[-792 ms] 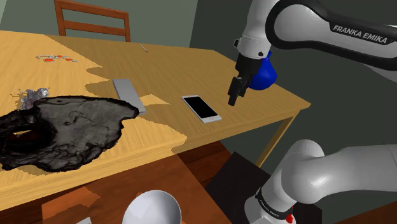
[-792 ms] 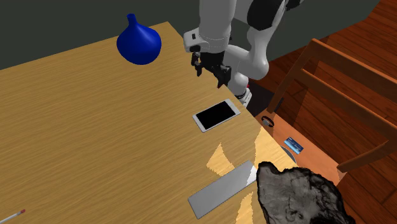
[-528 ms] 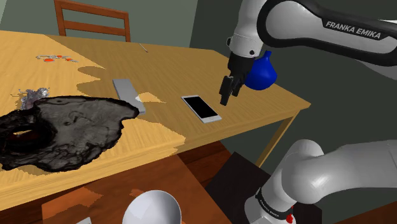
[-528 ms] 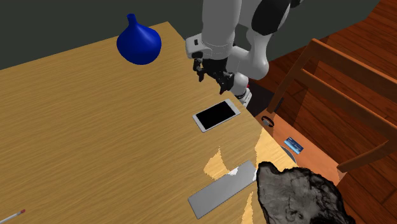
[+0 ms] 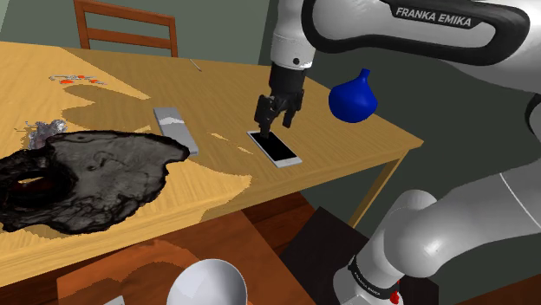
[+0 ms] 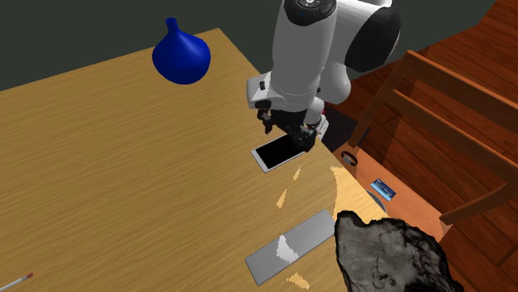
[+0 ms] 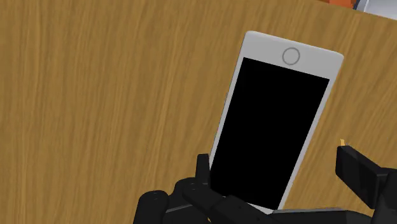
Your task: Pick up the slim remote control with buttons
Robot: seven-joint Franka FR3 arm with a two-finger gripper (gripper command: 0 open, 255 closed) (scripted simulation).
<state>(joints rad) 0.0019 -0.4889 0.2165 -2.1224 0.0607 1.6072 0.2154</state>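
Wide-open jaws hover just above the white phone (image 5: 277, 147) on the table (image 5: 217, 87), touching nothing. No grip yet; lowering, closing and lifting are all left.

White arm (image 5: 407, 30) reaches in from 2 o'clock across top of shoulder view, lower links (image 5: 416, 247) rising from 5 o'clock. Wrist (image 5: 289, 52) turned straight down. Black gripper (image 5: 271, 124) hangs below wrist, near centre of picture, fingers (image 5: 261, 126) spread apart. Second exterior view: arm drops from 12 o'clock, gripper (image 6: 288, 137) just right of centre. Wrist view: gripper (image 7: 280, 178) with both fingers (image 7: 356, 172) standing well apart.
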